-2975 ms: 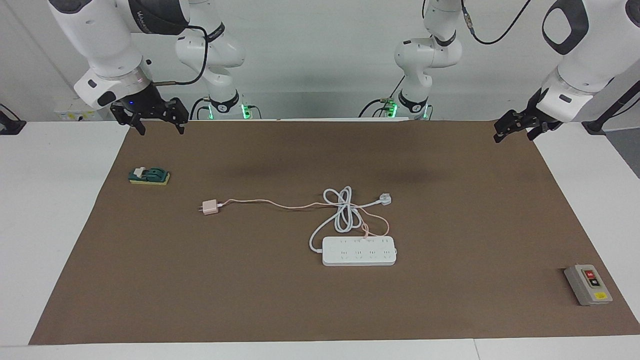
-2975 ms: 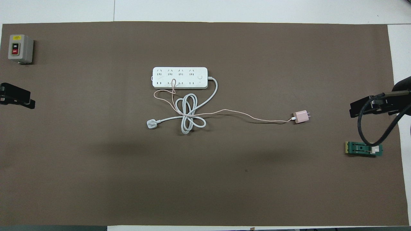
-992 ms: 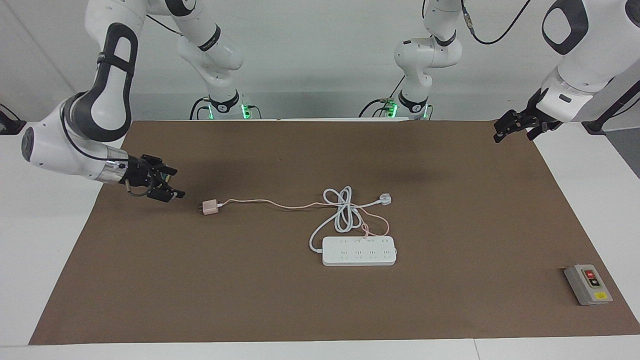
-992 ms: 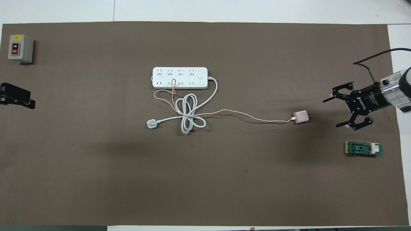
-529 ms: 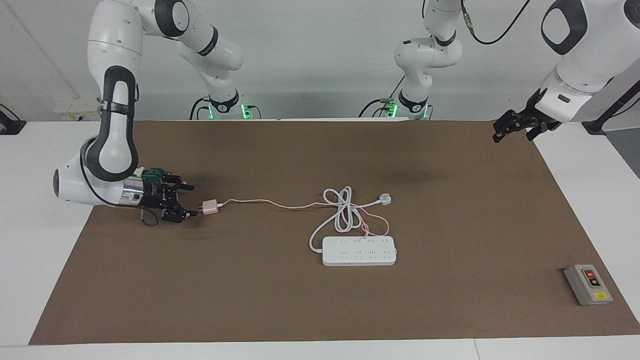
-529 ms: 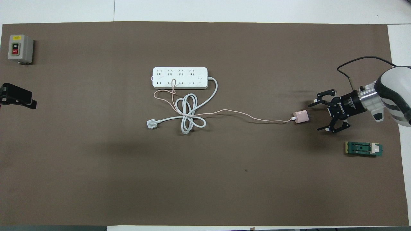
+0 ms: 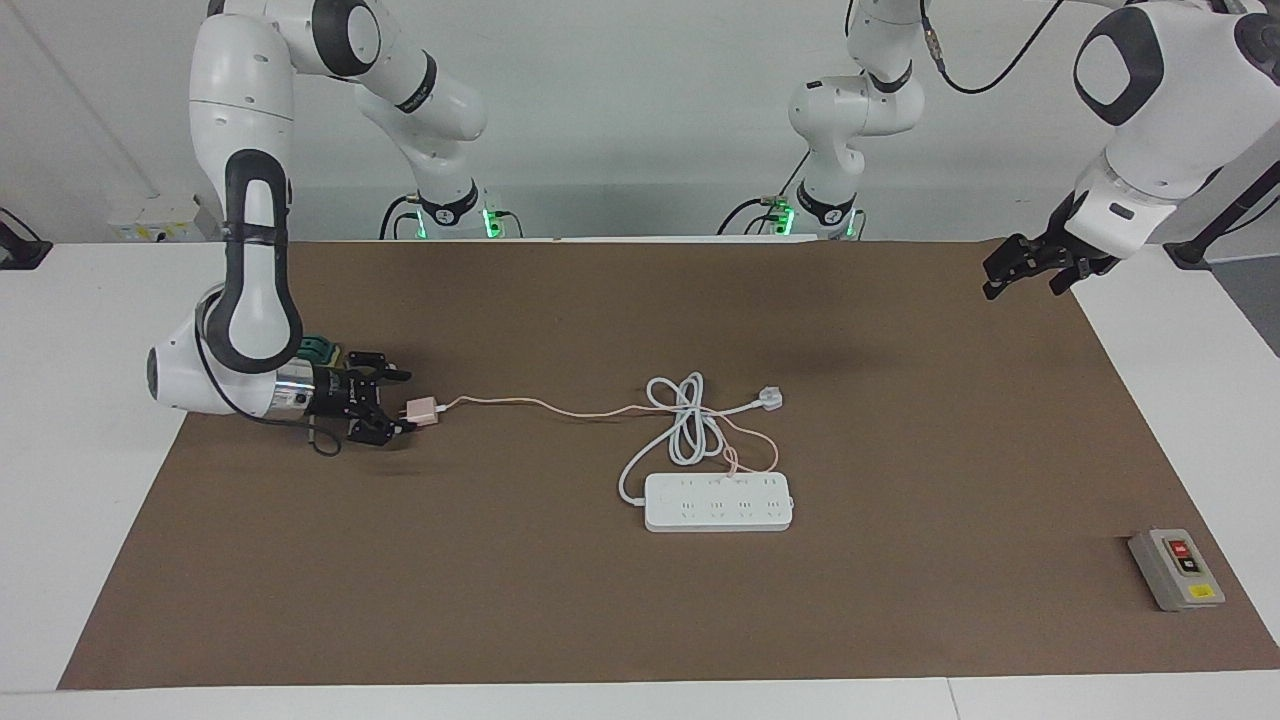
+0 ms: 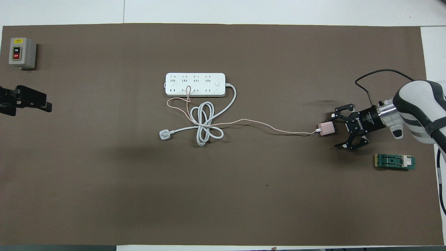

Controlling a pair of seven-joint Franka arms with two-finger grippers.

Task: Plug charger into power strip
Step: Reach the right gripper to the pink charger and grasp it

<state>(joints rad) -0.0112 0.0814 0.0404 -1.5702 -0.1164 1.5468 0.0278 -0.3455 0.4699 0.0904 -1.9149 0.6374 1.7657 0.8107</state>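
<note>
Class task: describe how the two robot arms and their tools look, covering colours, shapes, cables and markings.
Both arms have glossy white rounded shells with dark grey joint bands. The right tool is black and skeletal, with white lettering, a silver wrist collar and a looping black cable. The left tool is black too. Green lights glow at the bases.

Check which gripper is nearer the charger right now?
Right. The right gripper is open at the charger, fingers either side of its prong end. The left gripper waits over the mat's edge at the left arm's end.
</note>
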